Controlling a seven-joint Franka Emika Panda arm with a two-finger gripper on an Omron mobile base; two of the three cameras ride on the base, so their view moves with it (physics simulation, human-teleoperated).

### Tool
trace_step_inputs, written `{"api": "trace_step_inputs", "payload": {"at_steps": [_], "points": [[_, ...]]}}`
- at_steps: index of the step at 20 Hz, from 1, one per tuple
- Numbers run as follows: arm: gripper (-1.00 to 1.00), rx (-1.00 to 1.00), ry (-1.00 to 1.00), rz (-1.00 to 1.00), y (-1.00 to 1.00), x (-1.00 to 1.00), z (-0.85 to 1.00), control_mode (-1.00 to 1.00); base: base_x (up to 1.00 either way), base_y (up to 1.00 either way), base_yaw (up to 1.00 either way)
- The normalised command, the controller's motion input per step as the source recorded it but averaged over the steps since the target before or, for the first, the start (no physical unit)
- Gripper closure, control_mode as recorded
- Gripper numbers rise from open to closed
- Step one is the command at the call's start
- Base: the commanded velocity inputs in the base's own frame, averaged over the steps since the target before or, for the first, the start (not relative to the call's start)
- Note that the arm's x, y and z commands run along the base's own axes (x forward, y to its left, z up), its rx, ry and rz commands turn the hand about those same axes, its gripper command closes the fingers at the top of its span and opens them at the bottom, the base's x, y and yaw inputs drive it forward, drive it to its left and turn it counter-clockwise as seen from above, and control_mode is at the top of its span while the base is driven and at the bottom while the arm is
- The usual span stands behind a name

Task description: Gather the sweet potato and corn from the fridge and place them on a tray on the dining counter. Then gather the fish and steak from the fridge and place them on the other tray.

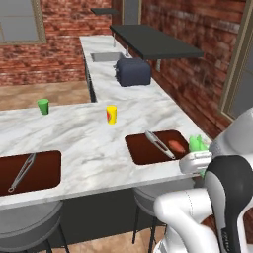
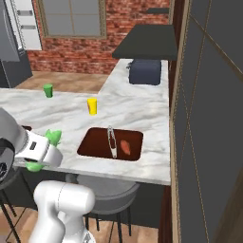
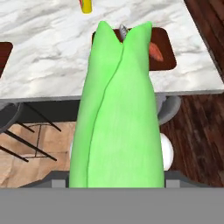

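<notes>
- The pincer point(image 2: 45, 153) is closed around the corn point(image 3: 117, 109) and holds it in the air, near the front edge of the tabletop point(image 1: 94, 133), just beside the right tray point(image 1: 143, 150).
- The sweet potato point(image 1: 175, 145) already lies in this tray, next to metal tongs point(image 1: 159, 144).
- Risk: the corn stands out far beyond the fingers, so it can tip or slide out if the hold is weak or the arm turns quickly.
- Risk: if the corn is let go too early, it falls past the edge to the stool point(image 2: 111, 192) or the floor.
- Risk: on the way down the long husk can push the tongs or the sweet potato, because the tray has little free place.
- The husk is bright green and smooth, and it ends in pointed leaves.
- The tray is dark reddish-brown, flat, with a low rim and rounded corners.
- The tabletop is white marble with grey veins; it looks hard and slippery.
- The sweet potato is a small reddish-orange oval, and I think it can roll.
</notes>
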Motion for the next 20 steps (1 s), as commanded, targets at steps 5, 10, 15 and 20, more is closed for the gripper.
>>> {"api": "trace_step_inputs", "payload": {"at_steps": [5,10,15,20], "points": [[1.0,0.02,0.1,0.18,-0.19,1.0,-0.01,-1.0,0.0,0.0,0.0],[1.0,-0.01,0.18,0.01,-0.01,1.0,-0.22,-1.0,0.0,0.0,0.0],[1.0,-0.06,0.18,-0.01,0.17,0.95,-0.42,-1.0,0.0,0.0,0.0],[1.0,-0.07,0.04,0.0,0.11,0.8,-0.56,-1.0,0.0,0.0,0.0]]}}
